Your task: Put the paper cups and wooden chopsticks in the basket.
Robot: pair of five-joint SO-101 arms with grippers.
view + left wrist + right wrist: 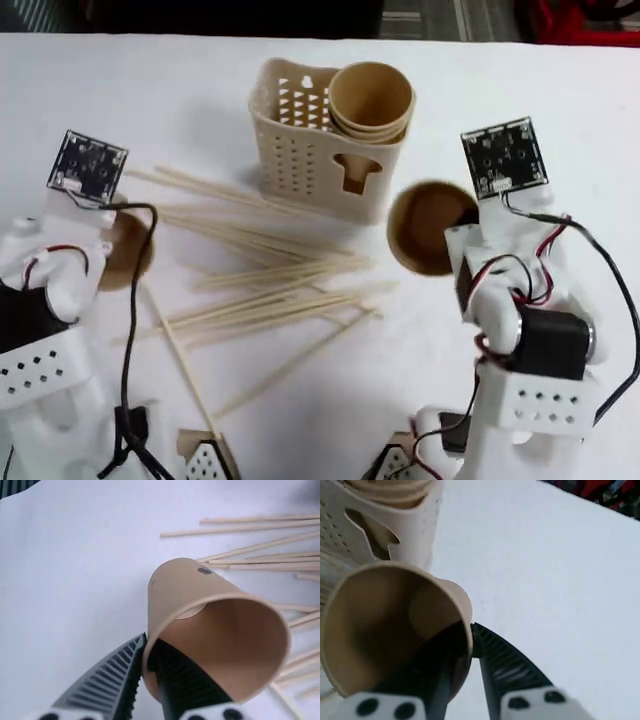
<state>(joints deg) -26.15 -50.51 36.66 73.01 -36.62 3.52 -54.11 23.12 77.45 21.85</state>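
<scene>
Here, the left hand (146, 644) grips one cup (200, 595) by its rim beside the chopsticks (270, 300) on the worktop (560, 100); the right hand (471, 630) grips another cup (380, 625) beside the basket (300, 165) of stacked cups (370, 95).

the basket (320, 150) stands far back on the table (560, 90), with stacked cups (370, 100) in its right side. chopsticks (270, 290) lie scattered before it. the right cup (430, 228) is just right of the basket, and the left cup (128, 255) is well left, beside the chopsticks.
</scene>
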